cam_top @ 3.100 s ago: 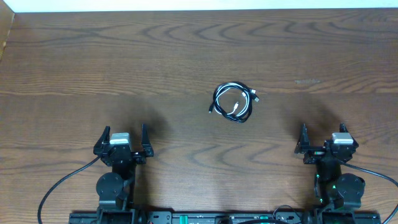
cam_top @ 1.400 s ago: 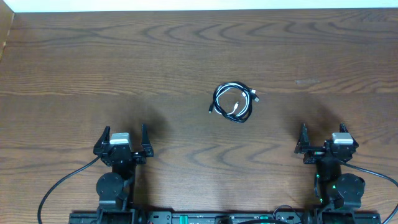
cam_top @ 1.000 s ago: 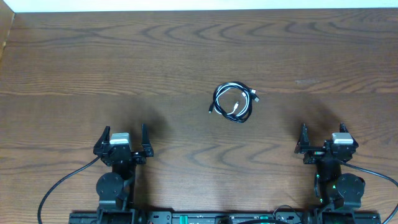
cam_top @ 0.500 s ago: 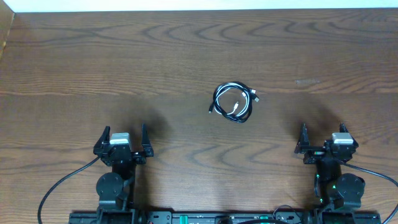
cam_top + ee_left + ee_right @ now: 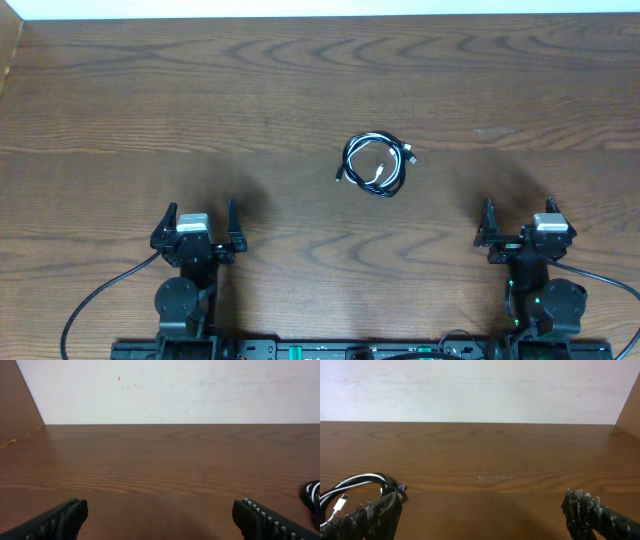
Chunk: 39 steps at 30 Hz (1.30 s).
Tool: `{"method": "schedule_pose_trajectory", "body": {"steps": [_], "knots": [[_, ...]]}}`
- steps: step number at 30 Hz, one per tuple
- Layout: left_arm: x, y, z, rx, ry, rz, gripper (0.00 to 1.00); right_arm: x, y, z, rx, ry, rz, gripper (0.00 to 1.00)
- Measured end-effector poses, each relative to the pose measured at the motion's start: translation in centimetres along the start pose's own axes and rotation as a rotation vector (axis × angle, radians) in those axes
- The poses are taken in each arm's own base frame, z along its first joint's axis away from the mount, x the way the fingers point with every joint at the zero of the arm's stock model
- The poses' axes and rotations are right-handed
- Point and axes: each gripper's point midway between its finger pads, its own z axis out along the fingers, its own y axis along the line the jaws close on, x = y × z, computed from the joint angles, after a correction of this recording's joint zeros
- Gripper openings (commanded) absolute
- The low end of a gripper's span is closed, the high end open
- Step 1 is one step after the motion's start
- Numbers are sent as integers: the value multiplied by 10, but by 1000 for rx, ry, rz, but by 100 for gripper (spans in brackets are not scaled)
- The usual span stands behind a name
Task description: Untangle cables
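left pincer [image 5: 200, 212] splayed, right pincer [image 5: 519, 214] splayed, both parked above the table

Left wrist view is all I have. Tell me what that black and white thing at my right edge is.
Observer: It is the cables, black cords and a white one coiled together, lying flat in the middle of the table.
Operator: Give me where the right gripper stands to them.
Observer: The right gripper is open, back by the near edge and well apart from them.
Operator: Report any loose ends.
Observer: The right wrist view shows a white plug lying inside the loop.
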Motion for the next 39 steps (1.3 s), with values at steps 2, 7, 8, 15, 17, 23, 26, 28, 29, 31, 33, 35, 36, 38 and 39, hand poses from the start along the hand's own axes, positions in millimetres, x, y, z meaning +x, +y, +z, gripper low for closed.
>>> {"method": "schedule_pose_trajectory", "body": {"steps": [2, 7, 8, 15, 17, 23, 26, 28, 29, 31, 33, 35, 36, 38, 39], "knots": [[0, 0, 0, 0, 0, 0, 98, 0, 0, 0, 0, 0, 0, 99], [0, 0, 0, 0, 0, 0, 98, 0, 0, 0, 0, 0, 0, 99], [0, 0, 0, 0, 0, 0, 98, 0, 0, 0, 0, 0, 0, 99], [0, 0, 0, 0, 0, 0, 98, 0, 0, 0, 0, 0, 0, 99], [0, 0, 0, 0, 0, 0, 98, 0, 0, 0, 0, 0, 0, 99], [0, 0, 0, 0, 0, 0, 98, 0, 0, 0, 0, 0, 0, 99], [-1, 0, 0, -1, -4, 1, 98, 0, 0, 0, 0, -2, 0, 99], [-2, 0, 0, -1, -8, 1, 98, -4, 0, 0, 1, -19, -1, 99], [-2, 0, 0, -1, -10, 3, 98, -7, 0, 0, 1, -29, -1, 99], [-2, -1, 0, 7, -11, 5, 98, -9, 0, 0, 2, -39, -1, 99], [-2, -6, 0, 32, -10, 9, 98, -12, 0, 0, 1, -49, -2, 99], [-1, -9, 0, 53, -3, 3, 98, -14, 0, 0, -1, -59, -2, 99], [-1, -10, -1, 60, 7, -8, 98, -15, 1, 0, -5, -61, -2, 99], [1, -11, -5, 68, 51, -37, 98, -15, 4, -1, -24, -59, 0, 99], [0, -12, -8, 71, 70, -53, 98, -16, 6, -1, -36, -59, 4, 99]]}}
